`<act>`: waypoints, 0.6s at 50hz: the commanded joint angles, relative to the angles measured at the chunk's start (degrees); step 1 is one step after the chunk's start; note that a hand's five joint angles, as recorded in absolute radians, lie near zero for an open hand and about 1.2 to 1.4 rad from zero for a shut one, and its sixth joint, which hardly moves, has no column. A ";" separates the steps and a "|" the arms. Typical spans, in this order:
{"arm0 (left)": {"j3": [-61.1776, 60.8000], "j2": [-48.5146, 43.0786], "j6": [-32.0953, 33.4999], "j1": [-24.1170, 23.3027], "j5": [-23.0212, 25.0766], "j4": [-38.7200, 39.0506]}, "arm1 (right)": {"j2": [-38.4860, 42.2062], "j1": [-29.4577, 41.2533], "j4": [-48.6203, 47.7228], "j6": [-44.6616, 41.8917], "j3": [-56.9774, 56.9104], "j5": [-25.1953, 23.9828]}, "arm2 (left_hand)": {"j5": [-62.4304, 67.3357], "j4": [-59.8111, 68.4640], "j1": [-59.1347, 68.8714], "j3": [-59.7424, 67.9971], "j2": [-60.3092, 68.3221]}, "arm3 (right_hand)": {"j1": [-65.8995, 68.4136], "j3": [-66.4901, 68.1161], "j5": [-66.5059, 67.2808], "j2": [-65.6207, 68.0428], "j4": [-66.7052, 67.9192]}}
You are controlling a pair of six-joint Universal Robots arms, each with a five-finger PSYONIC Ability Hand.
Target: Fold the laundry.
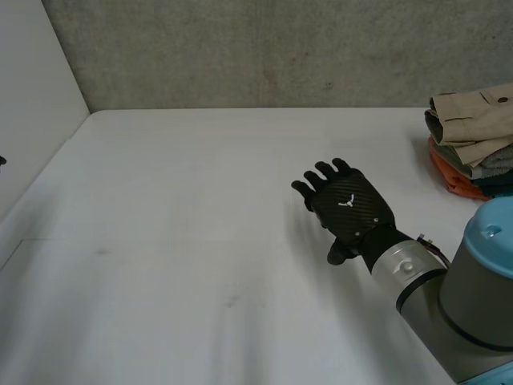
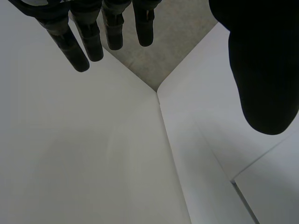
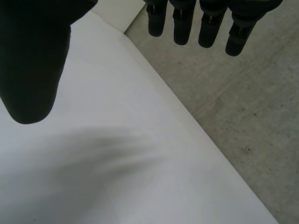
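We find the right hand [image 1: 350,210] held palm down over the table [image 1: 200,233]. Its fingers [image 3: 181,28] are straight and slightly spread, the thumb stands apart, and it grips nothing. The back of the hand is a black woven-pattern shell that carries a small white emblem [image 1: 348,202], which we cannot read as letters. The laundry pile [image 1: 469,144] lies beyond this hand on its outer side, well apart from it, at the table's far edge. The pile is made of soft folded cloths: a beige garment [image 1: 473,116] with a seamed flap on top, a grey-teal cloth [image 1: 498,160] below it, and an orange cloth [image 1: 453,176] at the base. The table surface is smooth, matt and white, with wide open room ahead of and inside the right hand. Past the fingertips its straight edge meets rough, speckled grey concrete [image 3: 243,121]. The left hand [image 2: 264,70] is also relaxed, with straight fingers, the thumb held wide and nothing in it. Under its palm, smooth white panels [image 2: 93,154] meet at straight seams.
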 commanded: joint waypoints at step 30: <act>28.62 5.45 -29.20 -51.18 -31.92 -40.33 | -10.28 -14.87 39.91 17.73 -23.36 7.07 | -2.91 -1.66 -2.36 -2.38 -1.94 | -2.57 -1.83 -2.11 -1.93 -2.24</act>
